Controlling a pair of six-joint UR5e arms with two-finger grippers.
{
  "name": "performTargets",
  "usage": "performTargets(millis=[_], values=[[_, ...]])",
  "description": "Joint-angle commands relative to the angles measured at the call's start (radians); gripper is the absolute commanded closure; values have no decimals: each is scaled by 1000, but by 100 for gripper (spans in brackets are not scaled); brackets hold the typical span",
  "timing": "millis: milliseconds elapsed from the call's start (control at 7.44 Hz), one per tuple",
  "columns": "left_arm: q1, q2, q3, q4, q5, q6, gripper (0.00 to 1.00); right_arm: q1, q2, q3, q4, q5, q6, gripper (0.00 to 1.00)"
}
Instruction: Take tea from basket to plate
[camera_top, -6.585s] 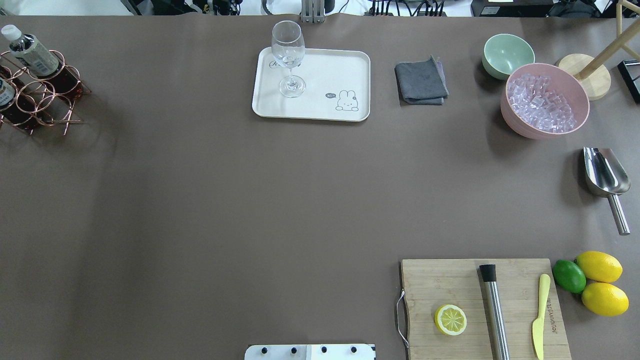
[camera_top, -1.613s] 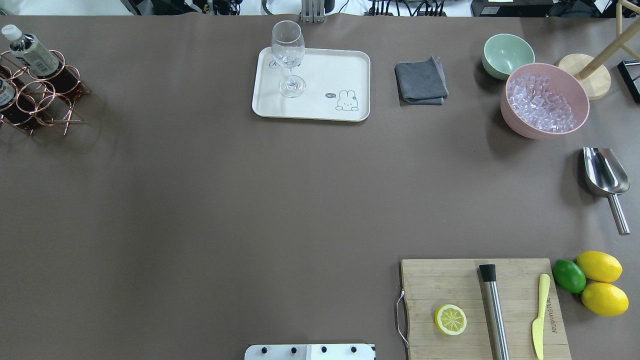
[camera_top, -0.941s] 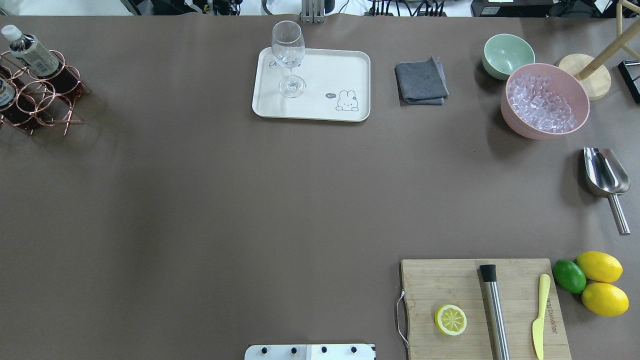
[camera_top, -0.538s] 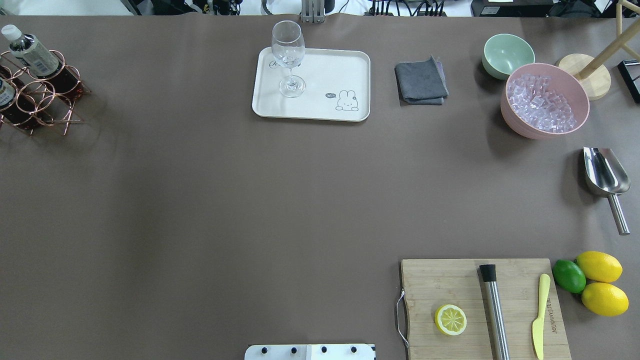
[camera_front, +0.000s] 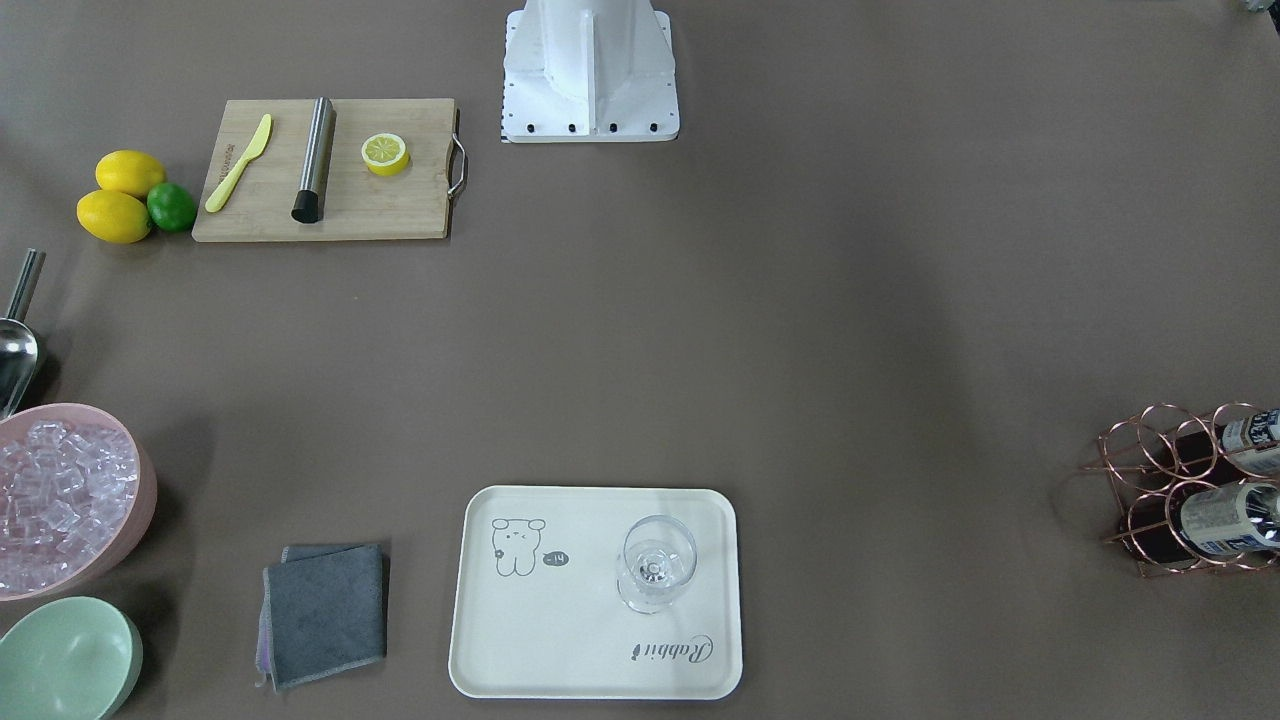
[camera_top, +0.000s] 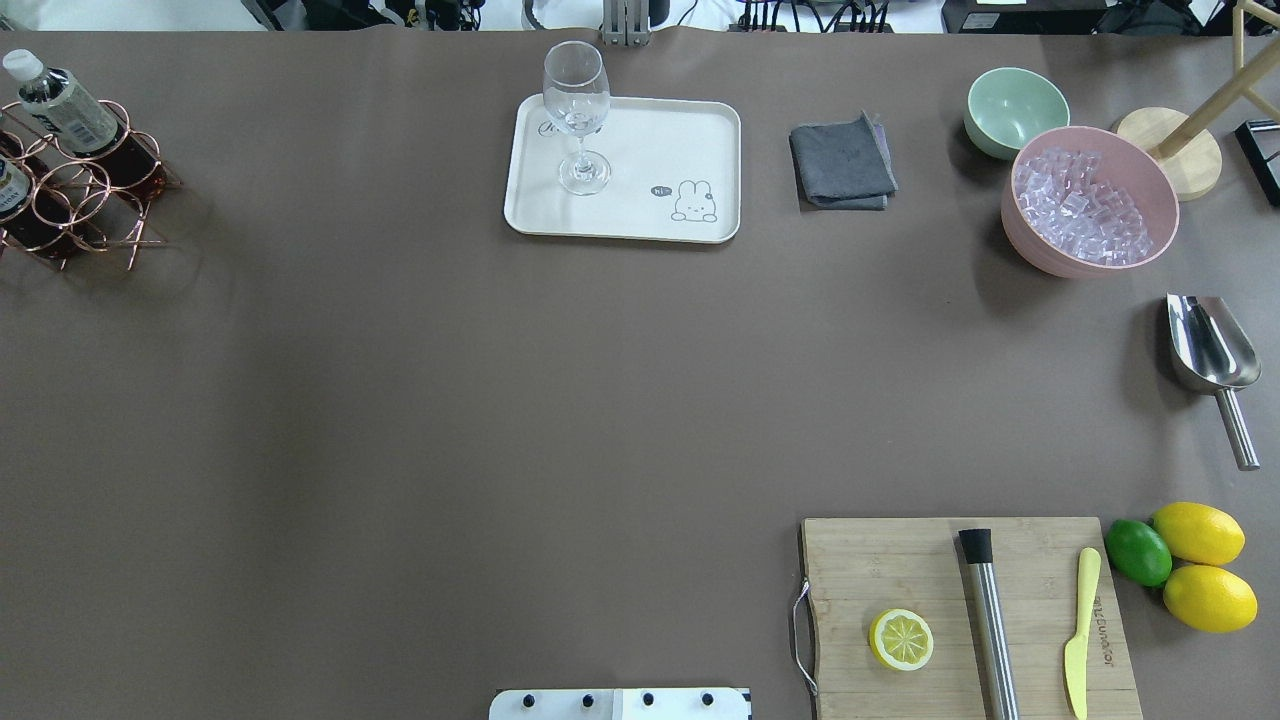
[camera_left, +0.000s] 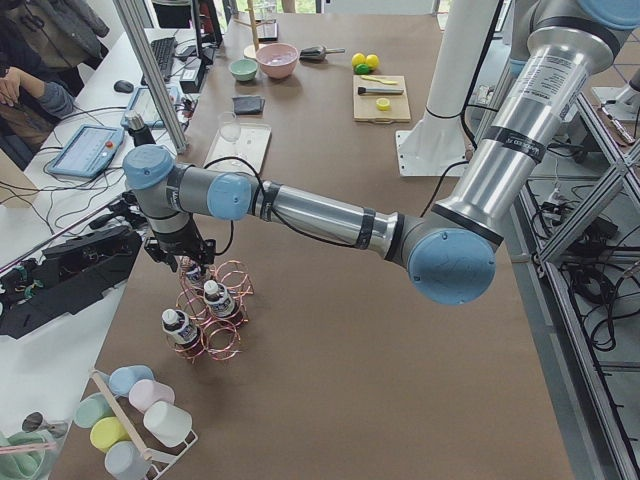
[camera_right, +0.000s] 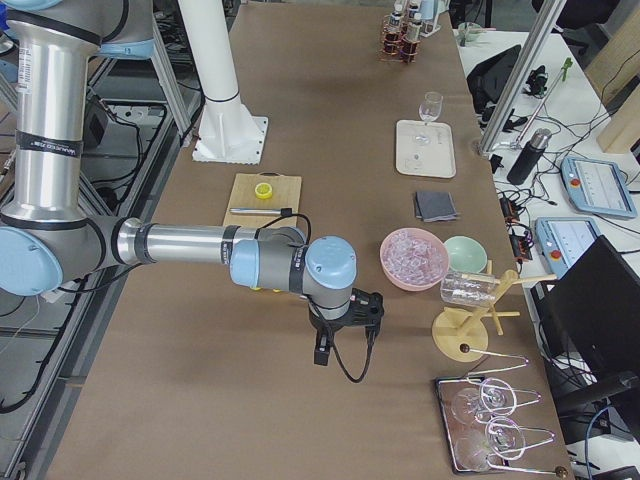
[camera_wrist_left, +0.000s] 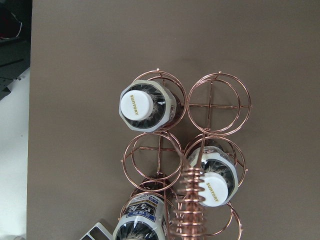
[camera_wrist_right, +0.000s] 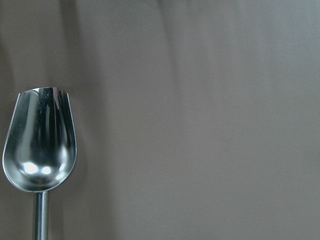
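Note:
The copper wire basket (camera_top: 90, 200) (camera_front: 1150, 470) (camera_left: 225, 340) (camera_wrist_left: 218, 105) stands at the table's far left end with three bottles in its rings. The tea (camera_wrist_left: 142, 220), with a white label and blue writing, sits at the bottom edge of the left wrist view, its cap cut off. Two white-capped bottles (camera_wrist_left: 142, 106) (camera_wrist_left: 216, 188) stand beside it. My left gripper (camera_left: 190, 264) hangs just over the basket; it is mostly open, but I cannot tell if it is moving. The cream plate (camera_top: 650, 130) (camera_front: 560, 640) lies mid-table. My right gripper (camera_right: 342, 325) hovers near a scoop; it is open.
A wine glass (camera_top: 580, 120) (camera_front: 655, 565) stands on the plate. A grey cloth (camera_top: 842, 160), a green bowl (camera_top: 1015, 105), a pink bowl of ice (camera_top: 1085, 200), a metal scoop (camera_top: 1205, 345) (camera_wrist_right: 40, 145) and a cutting board (camera_top: 960, 610) fill the right half.

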Motion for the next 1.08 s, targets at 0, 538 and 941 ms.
performTargets(millis=[0,538,941], values=[[5,27,-50,-9,3,4,100,0,7,7,1,22,3,0],[5,35,-61,-29,12,4,100,0,10,17,0,25,2,0],[0,34,-143,-6,21,-5,100,-1,10,23,-2,22,5,0]])
